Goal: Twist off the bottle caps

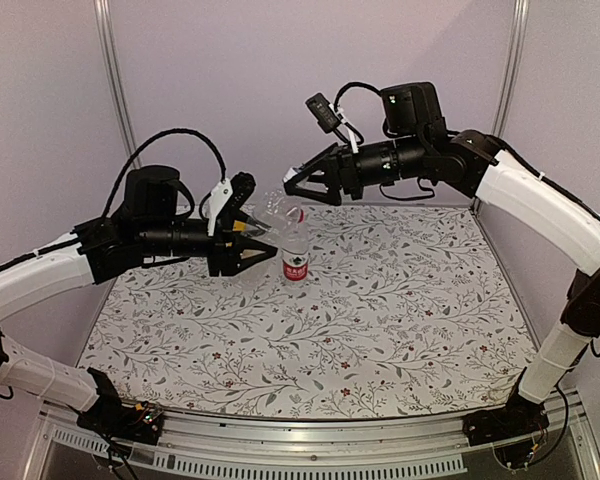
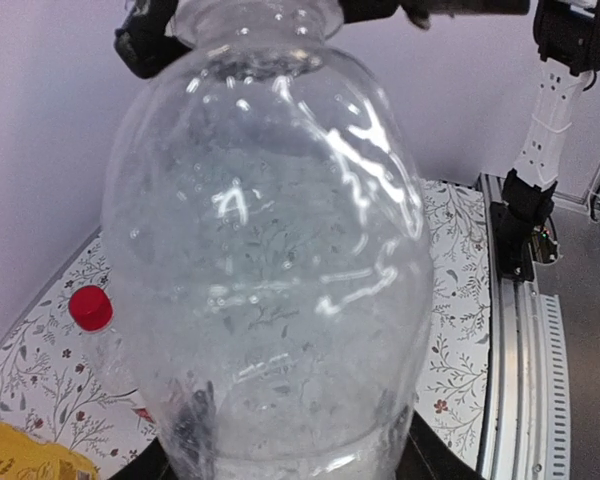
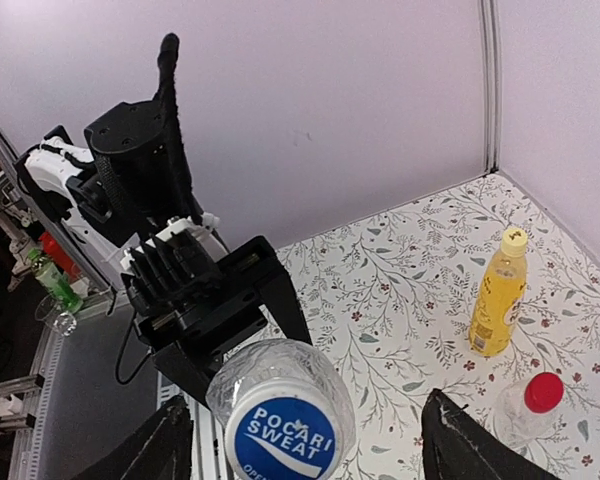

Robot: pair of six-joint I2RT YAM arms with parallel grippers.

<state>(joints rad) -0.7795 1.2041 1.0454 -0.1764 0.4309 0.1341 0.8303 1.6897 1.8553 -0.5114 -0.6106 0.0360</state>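
Three bottles, caps all on. Your L gripper has its jaws clamped on the clear bottle near its base. It holds the bottle off the table, tilted w/ the neck up and to the right. Blue-white cap faces your R gripper, whose jaws stand apart, one finger either side of the cap, not touching it. Red-label bottle stands upright on the table just right of the L gripper, below the held bottle's neck, red cap on. Yellow bottle stands upright nearby, apart from it, yellow cap on. Top view mostly hides it behind the L gripper.
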